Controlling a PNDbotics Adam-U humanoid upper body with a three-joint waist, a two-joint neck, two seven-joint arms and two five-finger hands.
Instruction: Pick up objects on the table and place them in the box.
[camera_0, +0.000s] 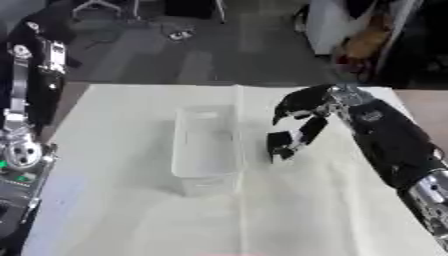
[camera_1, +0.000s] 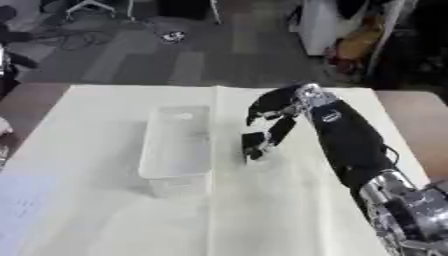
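Clear plastic box (camera_0: 206, 147) sits abt mid tabletop, long side running away from the robot, open top, nothing discernible inside. It rests on a cream cloth (camera_0: 131, 200) that covers the tabletop (camera_1: 411, 115); brown wood shows at the right and left edges. A fold line in the cloth runs front to back just right of the box.

Right hand (camera_0: 302, 117) hangs just right of the box, near its far half, apart from the box wall. Fingers (camera_0: 282, 145) curled downward, tips pointing at the cloth, open w/ nothing held. Whether the tips touch the cloth or are just above it, can't tell. Right forearm (camera_1: 350, 142) comes in from lower right, black w/ silver joint near the bottom edge.

Left arm (camera_0: 26, 100) stands upright along the left edge in the left eye view; its hand is visible at the top.

Beyond the tabletop: grey floor (camera_0: 175, 55).
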